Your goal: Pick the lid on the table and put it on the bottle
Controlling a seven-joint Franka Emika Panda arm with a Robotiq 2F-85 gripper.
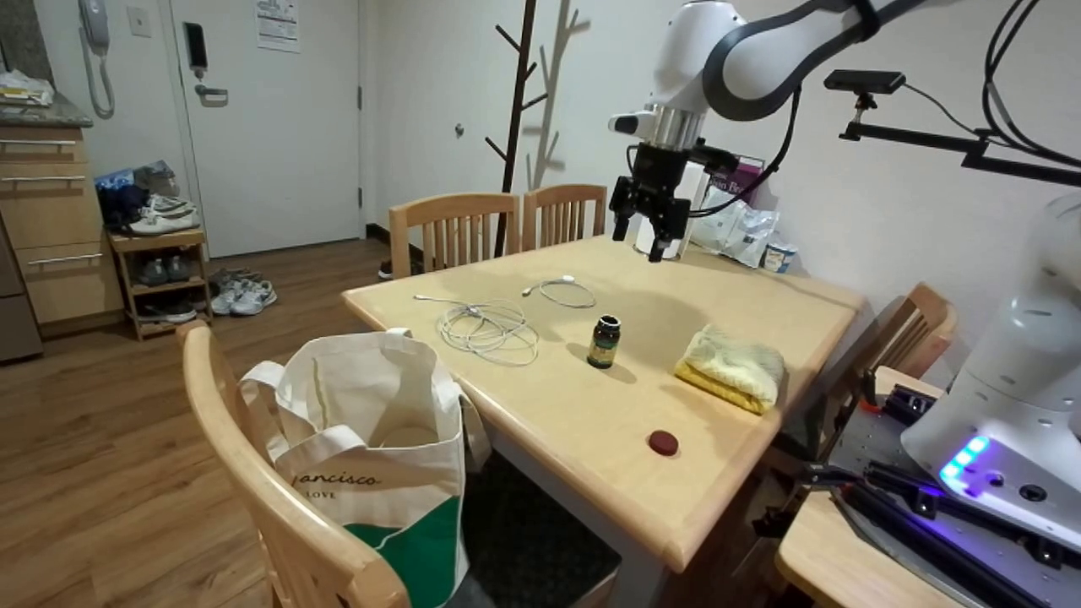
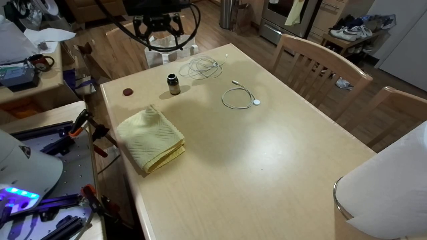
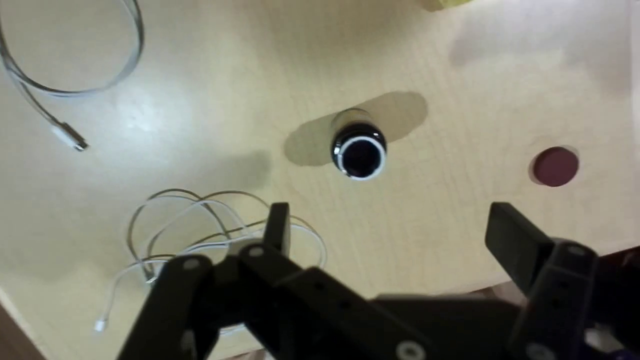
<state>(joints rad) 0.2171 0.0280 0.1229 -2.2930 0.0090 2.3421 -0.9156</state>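
Lying on table (image 2: 233, 186), lid (image 3: 555, 166) well below widely parted fingers (image 3: 517, 249), outside their gap in wrist view.

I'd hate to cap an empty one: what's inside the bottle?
The bottle is uncapped, but its mouth shows only darkness; its label covers much of the side. I can't tell if it's empty.

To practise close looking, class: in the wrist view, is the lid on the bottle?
No, the bottle stands open, and the lid lies apart from it on the table.
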